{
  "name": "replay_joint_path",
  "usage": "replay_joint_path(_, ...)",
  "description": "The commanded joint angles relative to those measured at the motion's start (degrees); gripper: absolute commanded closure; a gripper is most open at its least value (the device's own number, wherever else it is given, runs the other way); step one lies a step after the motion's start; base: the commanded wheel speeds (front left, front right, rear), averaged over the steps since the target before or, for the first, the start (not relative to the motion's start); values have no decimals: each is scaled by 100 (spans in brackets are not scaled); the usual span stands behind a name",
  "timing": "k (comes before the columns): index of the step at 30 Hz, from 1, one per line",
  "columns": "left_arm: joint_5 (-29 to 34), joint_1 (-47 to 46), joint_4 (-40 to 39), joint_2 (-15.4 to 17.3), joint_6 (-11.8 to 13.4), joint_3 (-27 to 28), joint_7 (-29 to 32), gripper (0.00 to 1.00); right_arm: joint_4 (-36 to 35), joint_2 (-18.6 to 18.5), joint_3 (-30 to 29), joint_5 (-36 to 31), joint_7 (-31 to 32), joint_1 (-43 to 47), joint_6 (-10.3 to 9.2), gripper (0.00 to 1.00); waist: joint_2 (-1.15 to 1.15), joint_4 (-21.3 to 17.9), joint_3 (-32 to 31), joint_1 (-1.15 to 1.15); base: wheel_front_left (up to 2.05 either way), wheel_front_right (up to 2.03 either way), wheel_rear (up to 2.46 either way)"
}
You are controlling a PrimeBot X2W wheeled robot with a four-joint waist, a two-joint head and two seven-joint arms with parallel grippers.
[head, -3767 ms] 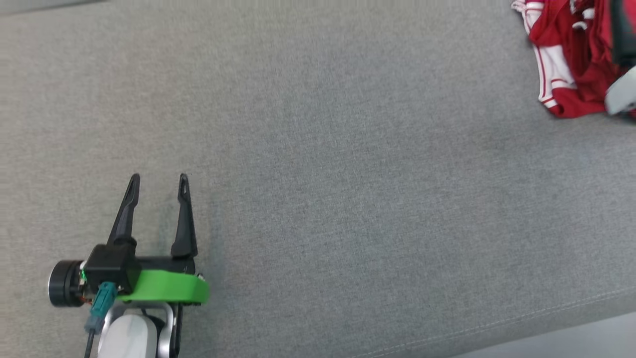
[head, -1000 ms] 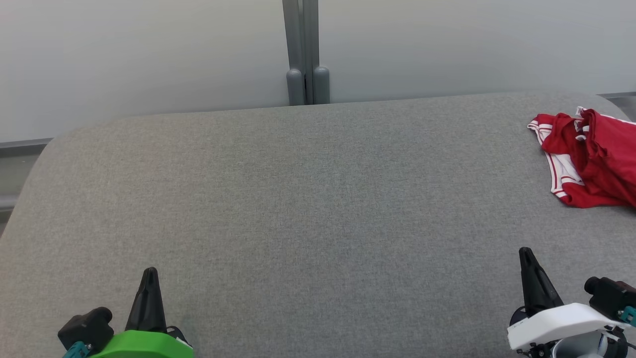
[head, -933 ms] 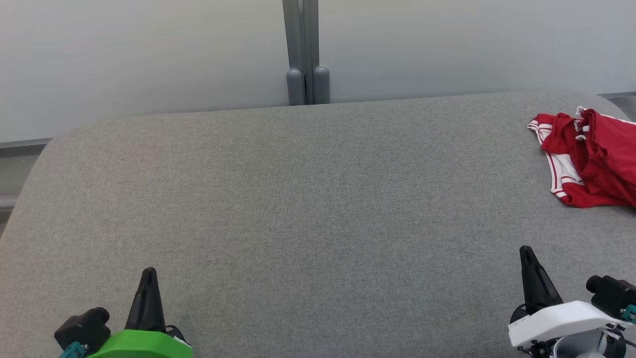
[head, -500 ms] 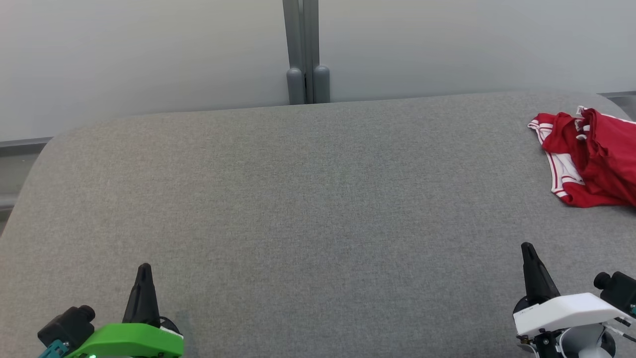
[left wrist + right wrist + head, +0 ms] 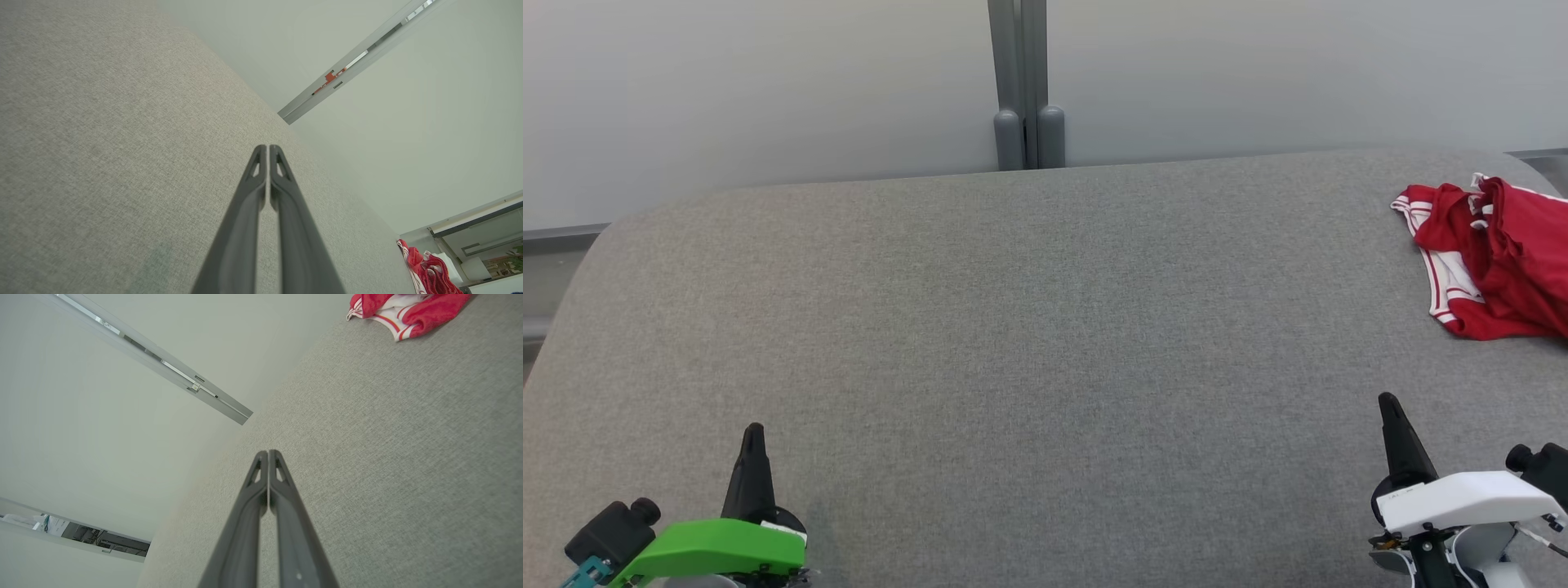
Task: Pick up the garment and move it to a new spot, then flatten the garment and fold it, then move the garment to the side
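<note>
Head view: the garment [image 5: 1494, 261], red cloth with white striped trim, lies bunched at the far right of the grey upholstered surface [image 5: 1045, 327], its right part cut off by the frame edge. The left gripper [image 5: 753, 431] sits at the lower left and the right gripper [image 5: 1390, 402] at the lower right. Each shows as a single dark point with its fingers pressed together, holding nothing and well apart from the cloth. A pale wall [image 5: 768, 82] with a grey post [image 5: 1025, 82] stands behind the surface. Left wrist view: the left gripper [image 5: 267, 149] has its two fingers meeting along their length above bare grey fabric. The garment [image 5: 425, 269] appears small at the lower right corner, far across the surface. Right wrist view: the right gripper [image 5: 267, 454] is likewise closed and empty, and the garment [image 5: 408, 310] lies at the upper right with a white banded edge turned toward the camera. Handling, as judged from the folds: the cloth looks light, soft and limp, neither fragile nor slippery on this rough upholstery. It will probably sag and trail when lifted by one point, and a pinch may catch several layers at once. A raised ridge of the bunch, or the white-banded hem facing the middle of the surface, seems the surest hold. The right arm is the nearer one, and its fingers would have to part before closing on a fold.
</note>
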Motion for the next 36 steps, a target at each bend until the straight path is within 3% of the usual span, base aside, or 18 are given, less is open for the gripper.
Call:
replay_joint_path(1,-199,-168,-74,35,-22,33,49,100,-44,-9,-44,170,38,-163,-2,100,0,1,1,0,0,0,0)
replay_joint_path(36,-2326,-370,-91,49,-101,206,615,100,54,151,-270,2076,608,-404,-2,100,0,7,38,0,0,0,0)
